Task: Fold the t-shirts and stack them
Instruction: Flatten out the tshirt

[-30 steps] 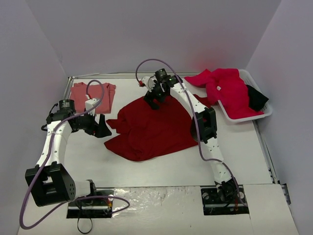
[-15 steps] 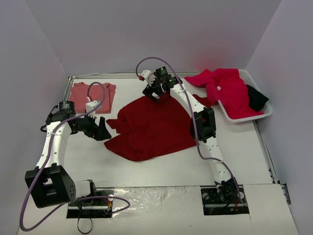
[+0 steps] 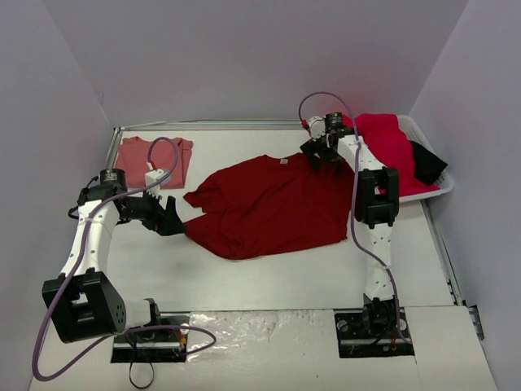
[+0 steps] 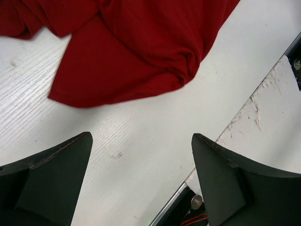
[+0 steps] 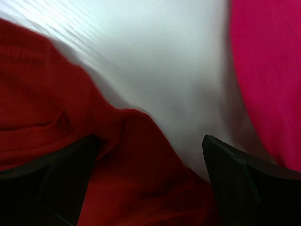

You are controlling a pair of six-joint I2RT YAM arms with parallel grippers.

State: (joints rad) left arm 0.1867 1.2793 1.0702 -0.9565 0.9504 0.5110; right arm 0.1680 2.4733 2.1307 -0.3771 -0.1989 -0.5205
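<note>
The dark crimson t-shirt (image 3: 273, 204) lies spread in the middle of the table, collar toward the back. My left gripper (image 3: 171, 220) is open and empty over bare table beside the shirt's left sleeve; the left wrist view shows it (image 4: 141, 136) with the crimson cloth (image 4: 122, 56) ahead of the fingers. My right gripper (image 3: 317, 152) is at the shirt's right shoulder, jaws wide apart, with crimson cloth (image 5: 131, 179) lying between and below the fingers (image 5: 235, 179). The salmon-pink t-shirt (image 3: 153, 159) lies folded at the back left. The raspberry t-shirt (image 3: 383, 147) is heaped in the basket and shows in the right wrist view (image 5: 268, 70).
The white plastic basket (image 3: 407, 195) stands at the back right, against the right wall, with a black item (image 3: 427, 163) in it. The table's metal front edge (image 4: 263, 108) and a taped strip run along the near side by the arm bases.
My right gripper has swept from the back middle to the right, near the basket, and the crimson shirt has been drawn out flatter and wider. My left gripper has stayed nearly still.
</note>
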